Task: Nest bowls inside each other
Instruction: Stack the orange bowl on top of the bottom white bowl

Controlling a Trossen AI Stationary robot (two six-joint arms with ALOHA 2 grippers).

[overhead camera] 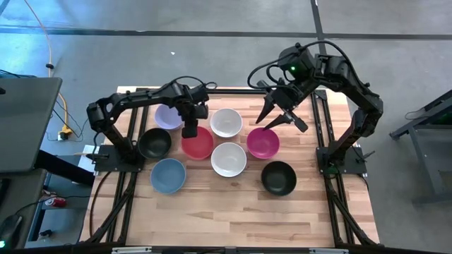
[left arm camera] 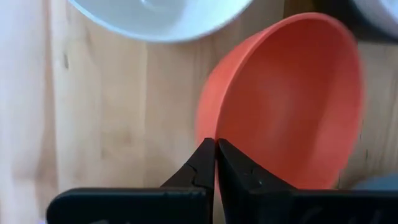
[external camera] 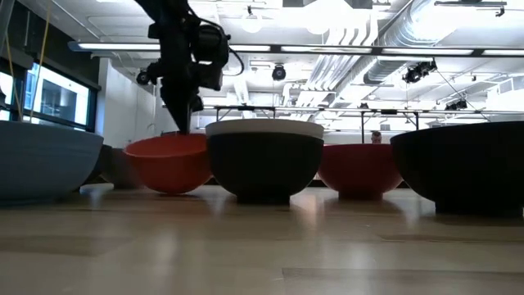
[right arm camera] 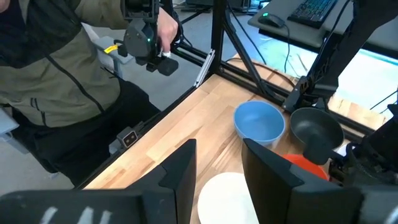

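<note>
Eight bowls sit apart on the counter (overhead camera: 212,212), none nested. The left hand (overhead camera: 189,130) is pinched shut on the rim of the red bowl (overhead camera: 198,143) at its 10 o'clock edge, beside the lavender bowl (overhead camera: 168,116). The right hand (overhead camera: 276,117) hangs with fingers partly open and holding nothing above the magenta bowl (overhead camera: 263,143), at its 12 o'clock side. A person (right arm camera: 56,74) stands beyond the counter.

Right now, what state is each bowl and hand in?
red bowl: rim gripped, empty
magenta bowl: free, empty
lavender bowl: free, empty
blue bowl: free, empty
rear white bowl: free, empty
front white bowl: free, empty
left black bowl: free, empty
right black bowl: free, empty
left hand: shut on red bowl's rim
right hand: open, above magenta bowl
</note>
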